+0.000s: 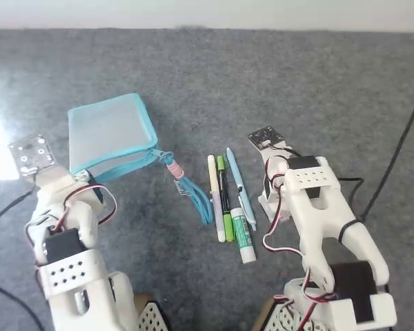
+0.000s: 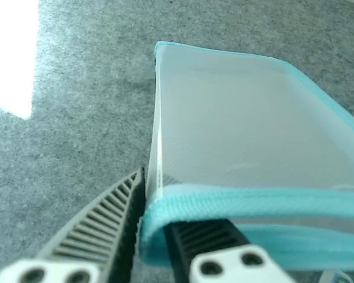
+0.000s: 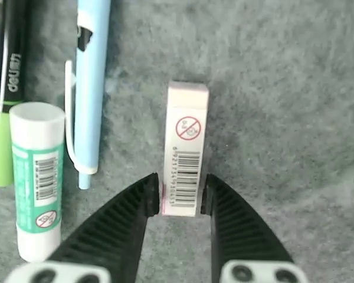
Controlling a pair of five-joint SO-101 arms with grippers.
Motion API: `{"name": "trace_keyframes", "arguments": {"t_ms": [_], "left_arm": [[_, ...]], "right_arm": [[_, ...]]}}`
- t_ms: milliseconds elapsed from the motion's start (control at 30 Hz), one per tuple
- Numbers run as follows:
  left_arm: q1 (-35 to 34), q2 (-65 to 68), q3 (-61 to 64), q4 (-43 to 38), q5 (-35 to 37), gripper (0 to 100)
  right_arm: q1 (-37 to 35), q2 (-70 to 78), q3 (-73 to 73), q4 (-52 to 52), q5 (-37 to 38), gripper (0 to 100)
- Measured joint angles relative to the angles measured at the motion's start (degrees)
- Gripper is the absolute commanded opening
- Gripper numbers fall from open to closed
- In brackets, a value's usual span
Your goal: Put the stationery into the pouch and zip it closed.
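Observation:
A translucent pouch with teal trim lies at the left; its open teal rim sits between the fingers of my left gripper, which is shut on that edge. In the middle lie a white pen, a green marker, a blue pen and a glue stick. Just right of them a white eraser lies on the mat. My right gripper is lowered over its near end, the fingers astride it but not yet closed.
The pouch's zipper pull with a pink charm and teal strap trails toward the pens. Grey felt mat covers the table, with open room at the back and right. A black cable runs along the right side.

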Motion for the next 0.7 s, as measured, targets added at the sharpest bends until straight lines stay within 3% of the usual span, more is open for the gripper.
{"name": "trace_keyframes", "arguments": {"t_ms": [367,500,700], "left_arm": [[0.00,0.00,0.00,0.00,0.00,1],[0.00,0.00,0.00,0.00,0.00,1],[0.00,0.00,0.00,0.00,0.00,1]], "right_arm": [[0.09,-2.02,4.04,-1.76,0.00,11.5],[0.18,-2.02,4.04,-1.76,0.00,1.2],[0.09,-2.02,4.04,-2.81,0.00,0.7]]}}
